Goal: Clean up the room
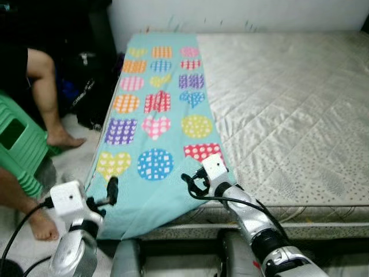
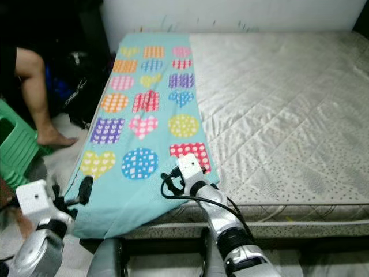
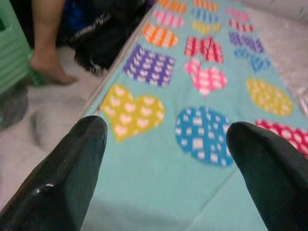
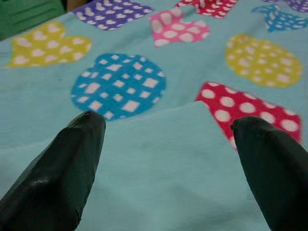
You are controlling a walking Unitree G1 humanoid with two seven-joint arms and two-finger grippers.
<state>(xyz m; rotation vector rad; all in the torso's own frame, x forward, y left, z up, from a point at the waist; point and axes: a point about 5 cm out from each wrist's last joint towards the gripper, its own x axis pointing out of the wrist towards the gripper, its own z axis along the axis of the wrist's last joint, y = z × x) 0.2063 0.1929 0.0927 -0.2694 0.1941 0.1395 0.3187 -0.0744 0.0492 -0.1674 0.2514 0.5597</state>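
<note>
A teal blanket (image 1: 155, 124) printed with colourful hearts and dotted circles lies lengthwise on the left strip of the bed, its near end hanging over the front edge. My left gripper (image 3: 166, 127) is open, hovering by the blanket's near left edge close to the yellow heart (image 3: 132, 113). The left gripper (image 1: 112, 190) also appears in the eye view, low beside that edge. My right gripper (image 4: 168, 120) is open too, held just above a turned-over flap (image 4: 163, 159) at the blanket's near right corner, beside the red dotted patch (image 4: 250, 113). Nothing is between either pair of fingers.
The bare quilted mattress (image 1: 288, 104) fills the right side. On the floor to the left sits a person, with a leg (image 1: 49, 98) and foot (image 1: 40, 225) close by, a green plastic stool (image 1: 17, 144) and a black bag (image 1: 92, 98) against the bed.
</note>
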